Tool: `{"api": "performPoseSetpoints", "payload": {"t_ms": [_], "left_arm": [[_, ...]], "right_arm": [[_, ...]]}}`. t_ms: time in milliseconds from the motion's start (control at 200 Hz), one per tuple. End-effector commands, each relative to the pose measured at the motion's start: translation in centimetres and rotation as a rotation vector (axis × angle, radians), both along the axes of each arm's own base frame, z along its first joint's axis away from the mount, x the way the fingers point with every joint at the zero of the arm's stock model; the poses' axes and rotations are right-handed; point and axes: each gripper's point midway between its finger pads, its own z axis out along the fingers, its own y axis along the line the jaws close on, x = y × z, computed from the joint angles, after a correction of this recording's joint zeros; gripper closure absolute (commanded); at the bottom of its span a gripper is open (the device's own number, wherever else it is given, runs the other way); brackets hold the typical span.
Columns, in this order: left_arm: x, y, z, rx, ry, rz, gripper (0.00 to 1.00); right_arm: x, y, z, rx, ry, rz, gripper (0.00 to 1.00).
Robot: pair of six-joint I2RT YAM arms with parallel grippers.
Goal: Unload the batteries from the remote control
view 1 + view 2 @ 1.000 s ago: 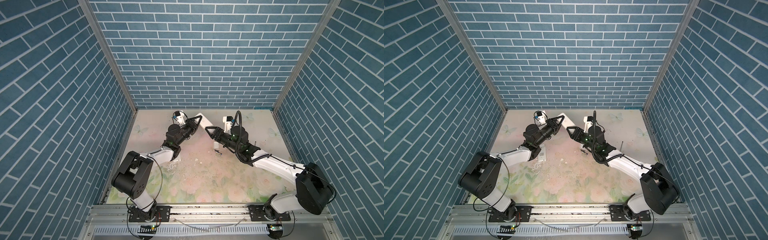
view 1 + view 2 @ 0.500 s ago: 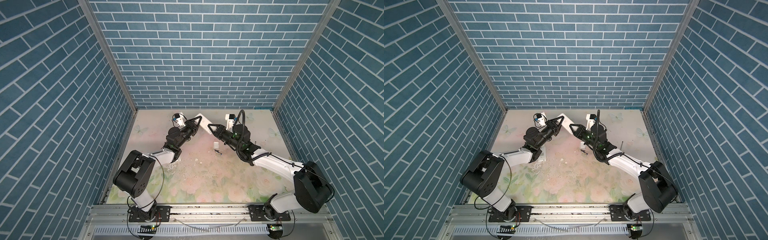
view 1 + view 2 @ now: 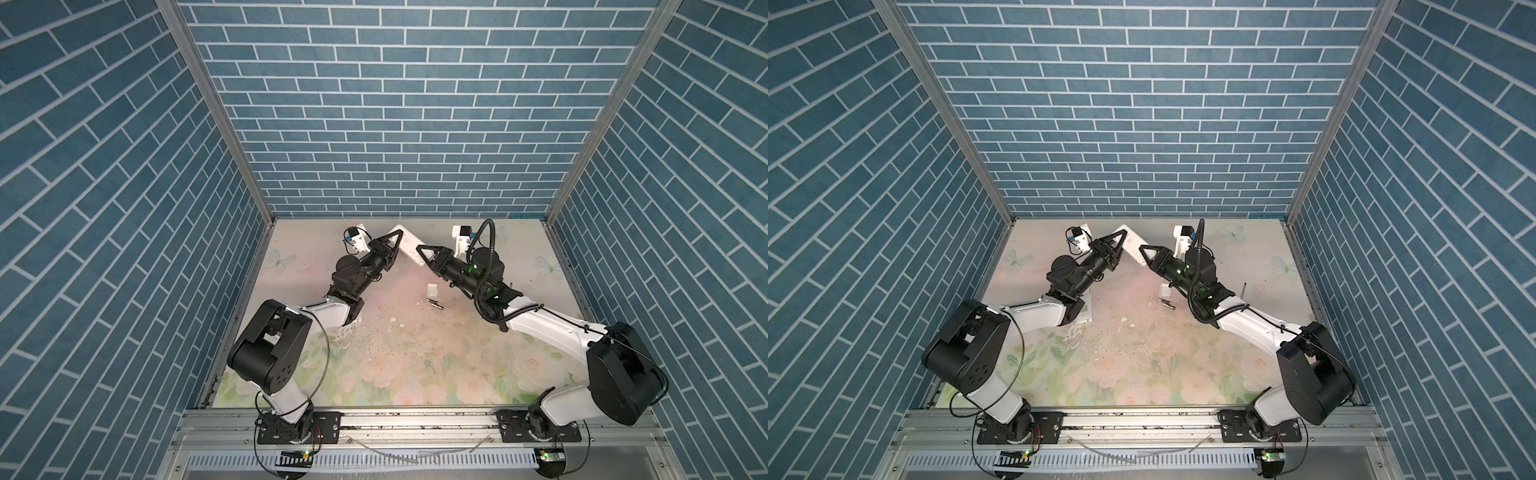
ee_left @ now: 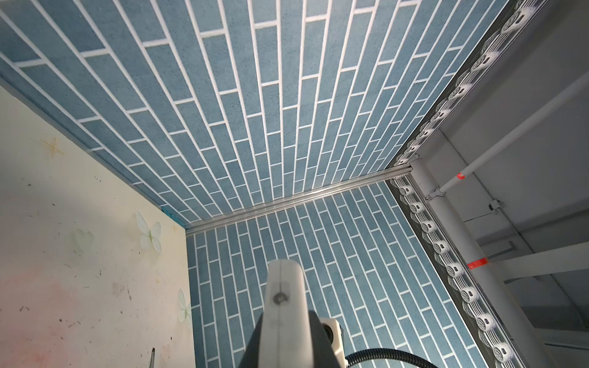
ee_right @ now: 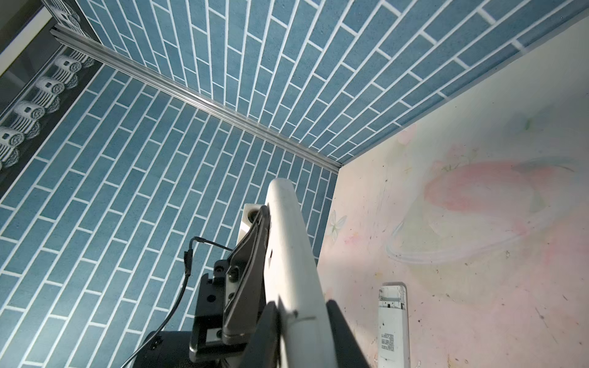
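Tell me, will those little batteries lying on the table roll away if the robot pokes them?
Probably, if poked sideways: the batteries are thin round cylinders lying flat on the flat table. Pushed end-on, they'd likelier slide. They look stiff and small, so likely hard to pinch without slipping.

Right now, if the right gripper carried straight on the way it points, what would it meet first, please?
The right gripper is shut on the white remote, which runs ahead of it. The first other thing in line looks to be the left gripper, clamped on the same remote further along.
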Motion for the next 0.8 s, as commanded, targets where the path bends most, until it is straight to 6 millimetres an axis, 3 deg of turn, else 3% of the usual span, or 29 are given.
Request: {"api": "performPoseSetpoints", "payload": {"t_ms": [0,310,670,795], "left_arm": [[-1.2,-1.9,-0.1,0.063,-0.075,-0.061,1.00],[0.0,-0.6,1.1,0.026,-0.104,-0.025,1.00],[0.6,1.1,2.0,0.025,-0.119,0.008,1.00],[0.8,1.4,2.2,0.027,-0.122,0.018,1.00]], "right_arm": [[-0.3,0.9,1.7,-0.024,-0.077,0.035,0.71],[-0.8,-0.1,0.7,-0.079,-0.051,0.012,0.61],[-1.0,-0.4,-0.3,-0.089,-0.029,0.006,0.75],[-1.1,-0.4,-0.4,-0.088,-0.025,0.009,0.75]]}}
